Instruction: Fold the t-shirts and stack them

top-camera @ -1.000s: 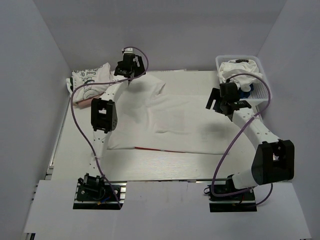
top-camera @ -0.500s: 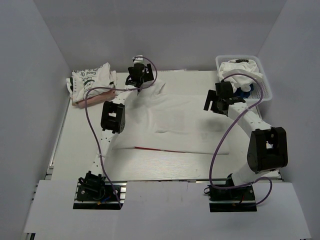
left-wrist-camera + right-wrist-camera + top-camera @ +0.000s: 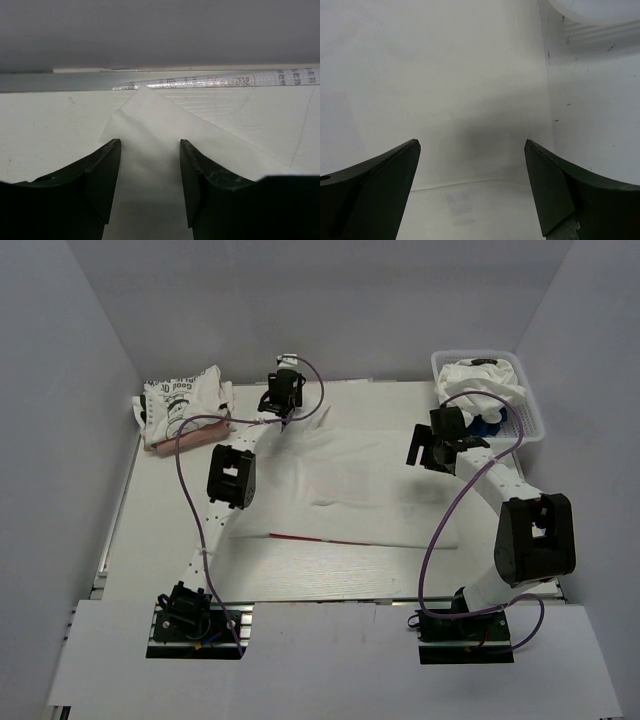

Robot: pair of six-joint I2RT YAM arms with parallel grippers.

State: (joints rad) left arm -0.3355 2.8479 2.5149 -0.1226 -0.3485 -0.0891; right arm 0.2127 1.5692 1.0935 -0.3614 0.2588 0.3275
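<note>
So the white t-shirt (image 3: 360, 490) lies spread flat mid-table. It's thin, floppy cloth, so I'd pinch it right at the far corner, where the left gripper (image 3: 150, 145) has its jaws apart either side of the tip. The right gripper (image 3: 430, 447) hangs wide open, holding nothing.

Black lettering, apparently "Good", on the folded white t-shirt (image 3: 185, 400); small print on the far strip (image 3: 200, 81), illegible.
</note>
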